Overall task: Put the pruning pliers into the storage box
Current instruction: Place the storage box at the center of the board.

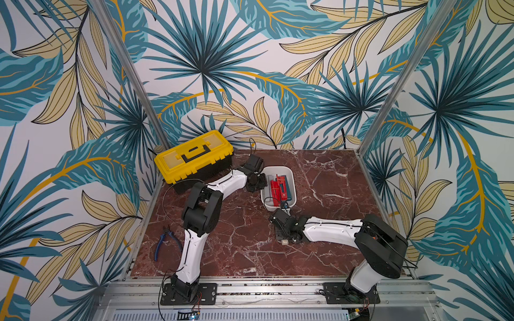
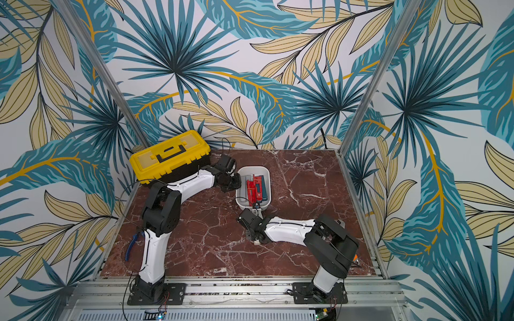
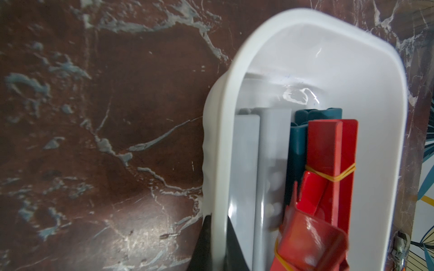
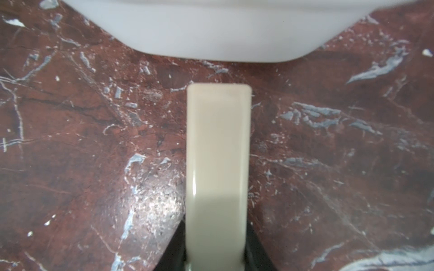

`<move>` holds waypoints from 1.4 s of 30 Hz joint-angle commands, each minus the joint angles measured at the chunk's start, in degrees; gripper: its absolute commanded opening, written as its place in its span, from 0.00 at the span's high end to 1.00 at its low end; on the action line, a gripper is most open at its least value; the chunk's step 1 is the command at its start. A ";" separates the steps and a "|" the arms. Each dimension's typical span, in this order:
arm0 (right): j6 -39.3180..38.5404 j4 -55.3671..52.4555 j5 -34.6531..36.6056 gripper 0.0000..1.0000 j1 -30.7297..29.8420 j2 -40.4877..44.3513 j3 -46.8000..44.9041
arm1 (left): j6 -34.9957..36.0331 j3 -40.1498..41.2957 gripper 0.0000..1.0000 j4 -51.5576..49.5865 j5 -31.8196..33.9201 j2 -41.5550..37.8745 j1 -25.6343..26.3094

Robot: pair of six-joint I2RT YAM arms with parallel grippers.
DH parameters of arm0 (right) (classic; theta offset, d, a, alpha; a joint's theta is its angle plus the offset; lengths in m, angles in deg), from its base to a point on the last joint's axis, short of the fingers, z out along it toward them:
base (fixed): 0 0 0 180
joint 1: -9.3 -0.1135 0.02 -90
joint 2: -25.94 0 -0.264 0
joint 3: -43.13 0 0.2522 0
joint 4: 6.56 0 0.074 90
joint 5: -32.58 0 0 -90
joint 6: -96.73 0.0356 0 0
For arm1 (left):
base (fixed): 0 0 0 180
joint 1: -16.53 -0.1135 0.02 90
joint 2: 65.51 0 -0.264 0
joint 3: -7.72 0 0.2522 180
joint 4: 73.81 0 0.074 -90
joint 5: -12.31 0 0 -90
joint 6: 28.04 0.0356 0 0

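The white storage box [image 1: 292, 178] [image 2: 267, 175] stands mid-table in both top views. Inside it lie red bar-shaped things [image 3: 328, 159], teal ones [image 3: 298, 143] and grey ones [image 3: 272, 145]. My left gripper [image 3: 218, 246] is shut on the box's left wall [image 3: 218, 145], one finger inside and one outside. My right gripper [image 4: 217, 255] is shut on a beige bar [image 4: 218, 145]. The bar points at the box's near end wall [image 4: 218, 30], its tip a short way from that wall. In a top view the right gripper [image 1: 285, 208] sits just in front of the box.
A yellow toolbox [image 1: 194, 158] stands at the back left, close behind the left arm. Blue-handled cutters [image 1: 167, 241] lie at the left edge near the left arm's base. The marble table [image 1: 333, 194] stretches to the right of the box.
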 commanded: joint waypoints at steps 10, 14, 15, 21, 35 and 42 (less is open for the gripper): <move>0.36 -0.40 -0.33 1.00 -0.17 -0.28 -0.73 | -0.46 -1.46 0.59 5.33 -3.17 -2.38 0.14; 0.03 -0.40 -0.49 1.00 -0.11 -0.36 -0.44 | -0.40 -1.47 0.54 5.02 -3.13 -2.86 0.17; -0.01 -0.44 -0.50 1.00 -0.17 -0.36 -0.44 | -0.39 -1.38 0.52 4.95 -3.10 -3.04 0.08; -0.53 -0.92 -0.49 1.00 -0.12 0.24 -0.06 | 0.56 -1.41 0.34 2.61 -1.72 -4.06 0.16; -1.11 -1.51 -2.20 1.00 -0.18 4.31 0.43 | 2.21 6.29 0.00 4.96 -6.39 -10.92 -2.46; -2.15 -4.41 -2.08 1.00 -0.18 7.72 1.69 | 4.92 15.41 0.00 6.80 -11.20 -19.31 -3.57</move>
